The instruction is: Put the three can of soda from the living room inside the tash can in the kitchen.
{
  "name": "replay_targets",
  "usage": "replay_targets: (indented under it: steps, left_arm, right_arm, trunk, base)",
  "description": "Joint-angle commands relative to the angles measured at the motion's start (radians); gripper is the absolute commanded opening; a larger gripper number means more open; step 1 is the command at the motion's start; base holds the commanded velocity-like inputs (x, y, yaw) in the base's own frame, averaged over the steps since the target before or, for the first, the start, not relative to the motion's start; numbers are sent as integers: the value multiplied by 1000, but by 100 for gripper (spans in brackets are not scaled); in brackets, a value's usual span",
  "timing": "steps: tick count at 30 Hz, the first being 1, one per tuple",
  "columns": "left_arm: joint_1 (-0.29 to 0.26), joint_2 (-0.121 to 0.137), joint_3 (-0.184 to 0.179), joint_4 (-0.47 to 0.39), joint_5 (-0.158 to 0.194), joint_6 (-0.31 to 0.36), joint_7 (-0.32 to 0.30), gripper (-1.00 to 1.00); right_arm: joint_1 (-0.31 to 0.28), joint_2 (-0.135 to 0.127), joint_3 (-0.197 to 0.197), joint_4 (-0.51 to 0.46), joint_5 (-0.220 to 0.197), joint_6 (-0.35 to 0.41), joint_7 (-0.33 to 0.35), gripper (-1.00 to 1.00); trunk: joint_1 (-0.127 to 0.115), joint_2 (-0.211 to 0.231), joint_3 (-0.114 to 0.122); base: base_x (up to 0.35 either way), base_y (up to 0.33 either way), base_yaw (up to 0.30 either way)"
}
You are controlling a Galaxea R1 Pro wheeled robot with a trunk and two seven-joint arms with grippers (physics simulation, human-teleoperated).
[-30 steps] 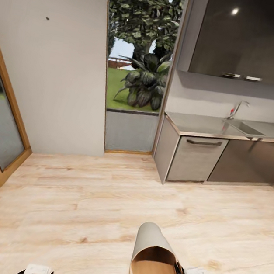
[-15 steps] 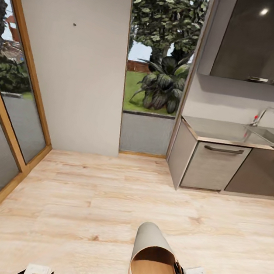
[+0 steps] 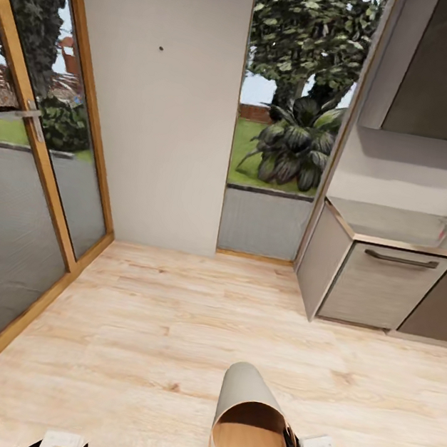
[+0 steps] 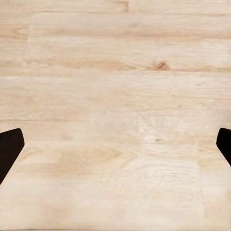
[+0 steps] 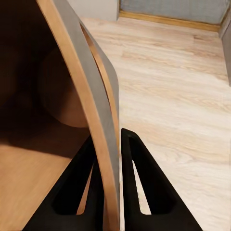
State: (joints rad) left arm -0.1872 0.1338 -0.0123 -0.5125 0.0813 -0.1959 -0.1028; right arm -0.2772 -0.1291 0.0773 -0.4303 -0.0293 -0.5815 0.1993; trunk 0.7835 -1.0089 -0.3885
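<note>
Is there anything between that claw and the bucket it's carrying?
No. The right gripper already pinches the trash can by its rim, one finger inside and one outside, with nothing visible between them.

- Pale wood floor point(image 3: 162, 336): bare and open from the near edge to the far wall.
- Wood-framed glass door point(image 3: 15, 219): closes the floor's left edge.
- Grey cabinet point(image 3: 380, 284) under countertop point(image 3: 403, 230): blocks the far right corner.
- Tash can point(image 3: 248, 429), gripped at its rim: fills space before the right gripper point(image 5: 108, 149).
</note>
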Motion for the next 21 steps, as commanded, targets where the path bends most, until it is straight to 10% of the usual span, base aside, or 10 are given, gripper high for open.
replay_targets:
  steps: [1,21]
  left_arm:
    - [0,0,0,0,0,0,0,100]
    - [0,-2,0,2,-2,-25,0,100]
  right_arm:
    - [0,0,-3,-2,-4,0,9,-100]
    - [0,3,-2,-2,-4,0,10,-100]
  trunk:
    - [0,0,0]
    - [0,0,0]
  base:
    - [0,0,248]
    - [0,0,248]
